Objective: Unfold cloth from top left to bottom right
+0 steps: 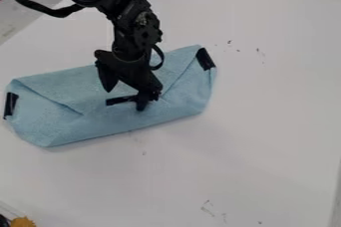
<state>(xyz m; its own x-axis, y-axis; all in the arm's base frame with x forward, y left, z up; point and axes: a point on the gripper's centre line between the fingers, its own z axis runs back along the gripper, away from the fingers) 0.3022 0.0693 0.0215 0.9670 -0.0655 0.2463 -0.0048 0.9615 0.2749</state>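
Observation:
The black gripper (pixel 124 99) hangs over the middle of the light blue cloth (pixel 100 116), its two fingers apart. One finger is on the left over the cloth's upper part; the other comes down at the right end of a black strip (pixel 120 100) in the cloth's middle. Whether that fingertip touches the cloth, I cannot tell. The cloth lies folded into a long shape, slanting up to the right, with diagonal folds near both ends. Black strips mark its left end (pixel 11 105) and its upper right corner (pixel 205 58). The arm hides part of the upper edge.
The cloth lies on a white table (pixel 246 136) with small dark marks. A black cable (pixel 40 8) loops beside the arm at the upper left. An orange-yellow object (pixel 23 222) sits at the bottom left corner. Dark items stand beyond the table's top right edge.

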